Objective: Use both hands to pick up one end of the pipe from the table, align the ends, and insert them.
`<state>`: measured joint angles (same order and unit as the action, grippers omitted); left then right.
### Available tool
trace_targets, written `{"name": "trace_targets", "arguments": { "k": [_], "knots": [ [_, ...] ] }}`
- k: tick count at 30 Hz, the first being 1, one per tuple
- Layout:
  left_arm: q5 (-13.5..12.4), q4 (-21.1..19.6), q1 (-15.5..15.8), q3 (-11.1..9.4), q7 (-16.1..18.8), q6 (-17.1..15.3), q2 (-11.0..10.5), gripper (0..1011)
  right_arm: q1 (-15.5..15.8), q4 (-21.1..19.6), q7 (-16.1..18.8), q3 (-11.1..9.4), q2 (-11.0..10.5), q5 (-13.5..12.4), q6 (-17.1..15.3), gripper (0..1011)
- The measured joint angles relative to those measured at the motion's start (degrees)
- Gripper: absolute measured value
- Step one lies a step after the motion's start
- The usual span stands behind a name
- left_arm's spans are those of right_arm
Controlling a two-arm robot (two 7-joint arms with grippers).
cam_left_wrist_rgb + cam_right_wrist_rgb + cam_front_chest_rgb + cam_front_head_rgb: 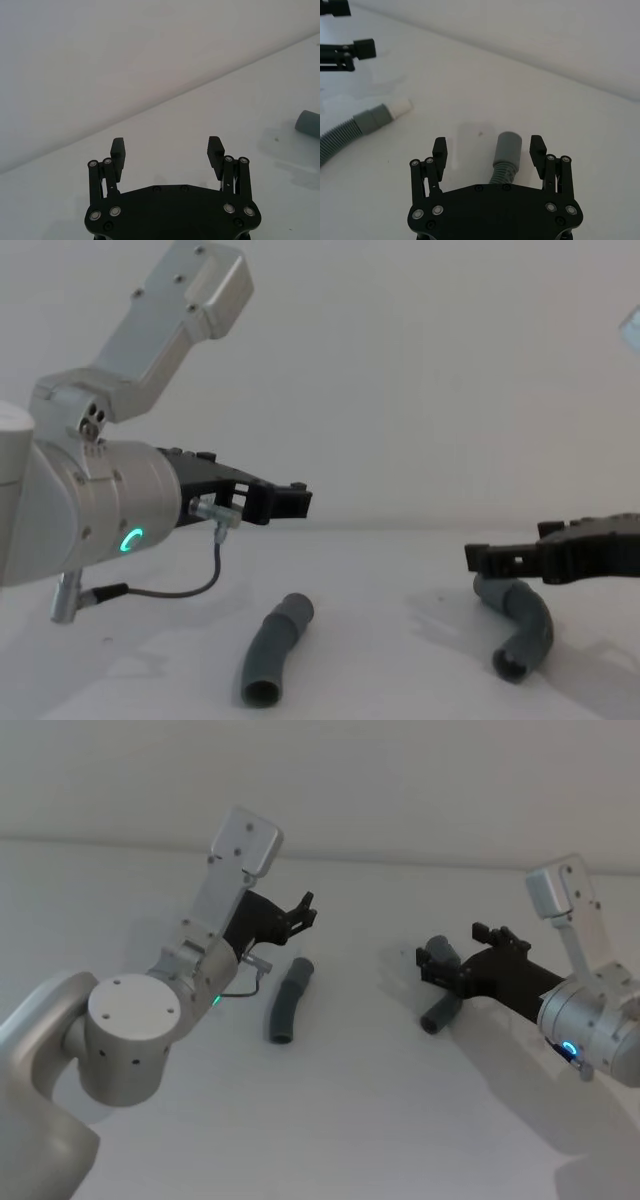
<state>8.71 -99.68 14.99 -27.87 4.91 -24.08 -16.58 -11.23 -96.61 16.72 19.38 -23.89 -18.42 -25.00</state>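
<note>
White table (350, 1120), plain pale wall behind. Two pipe pieces lie on it, well apart. Head view: the bent piece (288, 1000) sits left of centre, the elbow piece (438, 1012) at its 3 o'clock.

Right gripper (460, 952) is low over the elbow, fingers spread wide, nothing held. In the right wrist view the grey collar (509, 146) stands between the pads, nearer one side, and no contact shows. Looks placed to pinch just behind the collar so the open end stays free for mating.

Left gripper (305, 910) hangs above the table, fingers also apart and empty. The bent piece is at its 6 o'clock, not between the fingers. The white tip (400, 107) rests on the table, roughly toward the elbow's side.

Judged stage: neither piece grasped; the left needs to drop onto the bent piece.
</note>
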Motion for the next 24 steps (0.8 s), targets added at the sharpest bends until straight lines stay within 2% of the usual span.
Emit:
{"name": "trace_targets", "arguments": {
  "k": [4, 12, 24],
  "knots": [
    [-0.3, -0.7, -0.5, -0.2, 0.5, -0.6, 0.3, 1001, -1.2, 1.1, 0.8, 0.8, -0.4, 0.0, -2.0, 1002],
    [-0.1, -1.7, -1.6, 0.0, 0.5, -0.7, 1.3, 1001, -3.0, 2.9, 1.8, 2.0, -0.5, 0.6, -3.9, 1002],
    [2.0, -1.9, -3.2, 0.9, -1.2, -0.2, 2.5, 1001, -4.3, 5.2, 2.3, 2.8, -0.3, 1.8, -4.9, 1002]
  ]
}}
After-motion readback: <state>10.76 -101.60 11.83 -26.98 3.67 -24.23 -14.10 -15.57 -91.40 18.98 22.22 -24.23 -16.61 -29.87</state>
